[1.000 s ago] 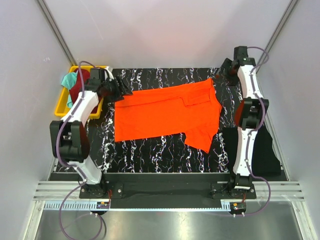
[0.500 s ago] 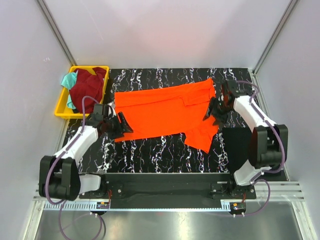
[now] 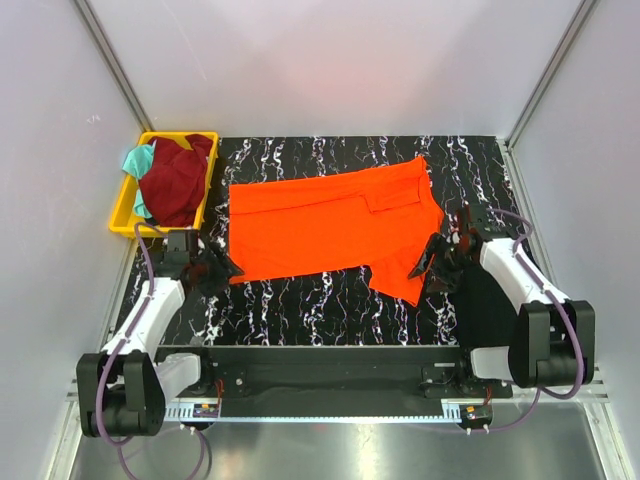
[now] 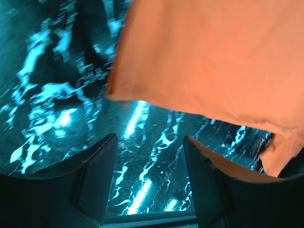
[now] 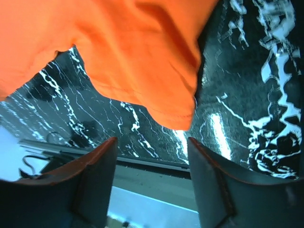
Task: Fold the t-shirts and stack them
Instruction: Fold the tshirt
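Both arms have drawn back from the far corners to the near half of the desk (image 3: 320, 300) within the last second. The left gripper (image 4: 149, 140) now sits low just off the near-left corner of the orange t-shirt (image 3: 330, 225). The right gripper (image 5: 152, 140) sits just off the tip of the shirt's near-right sleeve. Each is released, fingers spread with nothing between them. In both wrist views the cloth edge lies just beyond the fingertips, not inside them.

A black garment (image 3: 495, 300) lies by the right arm at the near right. The orange t-shirt has not shifted: it lies partly folded across the middle of the desk. At the far left, the yellow bin (image 3: 122, 215) holds a maroon shirt (image 3: 175, 180) and a teal garment (image 3: 135, 160).

My reading is that the arms are lining up on the near edge for the next fold. Only one fold is made so far, and the bin's clothes are waiting, so the task looks early.
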Available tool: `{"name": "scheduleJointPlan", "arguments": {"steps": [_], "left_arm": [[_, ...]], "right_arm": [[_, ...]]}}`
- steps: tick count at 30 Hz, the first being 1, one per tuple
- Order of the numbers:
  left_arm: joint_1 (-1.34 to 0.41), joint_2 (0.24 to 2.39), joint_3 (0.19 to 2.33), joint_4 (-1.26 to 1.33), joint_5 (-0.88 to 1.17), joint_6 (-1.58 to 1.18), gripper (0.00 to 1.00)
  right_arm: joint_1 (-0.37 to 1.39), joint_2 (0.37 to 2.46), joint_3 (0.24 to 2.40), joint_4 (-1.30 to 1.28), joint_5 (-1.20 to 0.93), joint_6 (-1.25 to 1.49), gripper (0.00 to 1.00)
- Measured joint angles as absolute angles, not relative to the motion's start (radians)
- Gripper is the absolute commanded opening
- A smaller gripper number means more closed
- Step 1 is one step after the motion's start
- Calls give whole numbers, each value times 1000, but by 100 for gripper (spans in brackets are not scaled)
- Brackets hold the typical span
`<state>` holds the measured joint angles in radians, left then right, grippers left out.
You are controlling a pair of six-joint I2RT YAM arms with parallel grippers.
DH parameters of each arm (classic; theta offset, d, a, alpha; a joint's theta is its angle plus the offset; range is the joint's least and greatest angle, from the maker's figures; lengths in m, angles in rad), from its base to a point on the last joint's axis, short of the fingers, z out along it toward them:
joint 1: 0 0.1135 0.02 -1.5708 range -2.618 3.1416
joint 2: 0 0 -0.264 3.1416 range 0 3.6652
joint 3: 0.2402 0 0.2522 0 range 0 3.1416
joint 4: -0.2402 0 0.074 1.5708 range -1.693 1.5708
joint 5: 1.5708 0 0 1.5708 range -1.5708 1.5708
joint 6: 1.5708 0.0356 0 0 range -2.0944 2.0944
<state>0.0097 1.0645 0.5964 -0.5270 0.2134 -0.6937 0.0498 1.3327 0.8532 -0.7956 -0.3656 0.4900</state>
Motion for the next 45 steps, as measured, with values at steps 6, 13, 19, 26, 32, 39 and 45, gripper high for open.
{"name": "scheduleJointPlan", "arguments": {"steps": [6,13,19,26,32,39,45], "left_arm": [[25,1055,561,-542,202,-746,62],[33,1056,543,-542,195,-795,62],[53,1111,545,-529,173,-797,59],[88,1184,555,-484,157,-810,54],[90,1274,561,-400,190,-833,53],[90,1301,565,-345,192,-842,45],[90,1306,565,-342,191,-847,39]], "right_arm": [[6,1225,715,-778,-408,553,64],[-22,1253,640,-729,-440,617,66],[-26,1225,622,-716,-447,642,63],[-32,1205,598,-707,-447,665,63],[-34,1250,598,-699,-447,667,63],[-36,1299,598,-681,-447,669,62],[-36,1343,598,-649,-450,681,62]]}}
